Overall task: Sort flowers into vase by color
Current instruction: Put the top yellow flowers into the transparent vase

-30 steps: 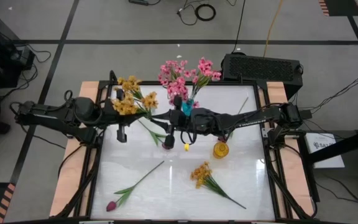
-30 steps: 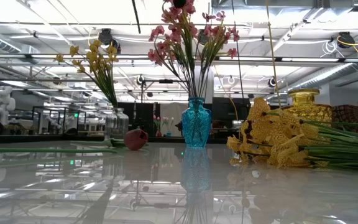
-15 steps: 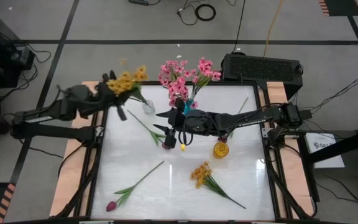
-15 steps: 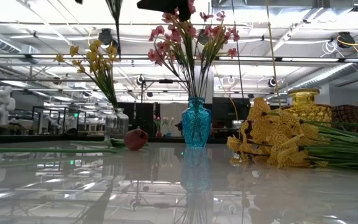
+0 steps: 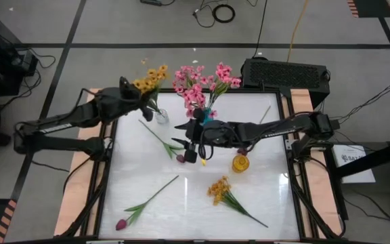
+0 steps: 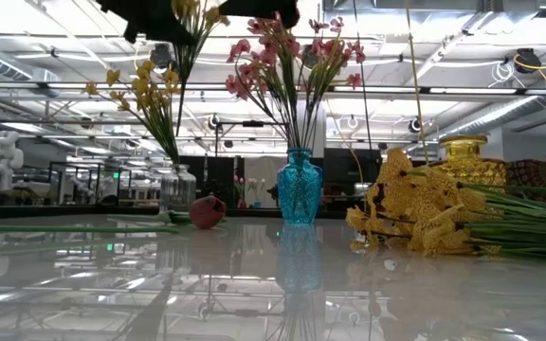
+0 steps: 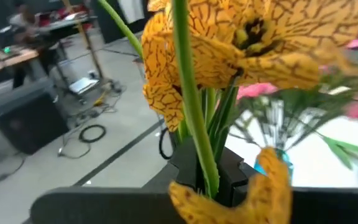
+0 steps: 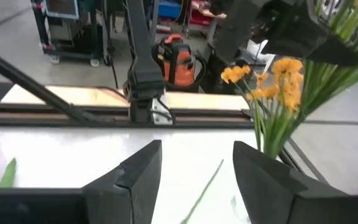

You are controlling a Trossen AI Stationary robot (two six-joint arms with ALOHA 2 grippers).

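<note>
On the white surface (image 5: 263,203) I see my right end effector (image 5: 189,150), jaws parted and empty, above a tulip (image 5: 179,158), while my left end effector (image 5: 143,102), clamped on a yellow spray (image 5: 152,76), hovers over the far clear vase (image 5: 161,116).

The left claw (image 5: 143,100) is raised at the table's far-left edge, fingers clamped — the right claw (image 5: 193,144) hangs mid-table, fingers parted.

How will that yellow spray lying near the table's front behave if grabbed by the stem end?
The yellow spray likely droops: thin stem, and its blossom cluster looks like the heavy end. Probably light overall, so it should lift easily. It may pivot or swing in the jaws; the glossy white table looks slick, so a push would likely slide it.
</note>
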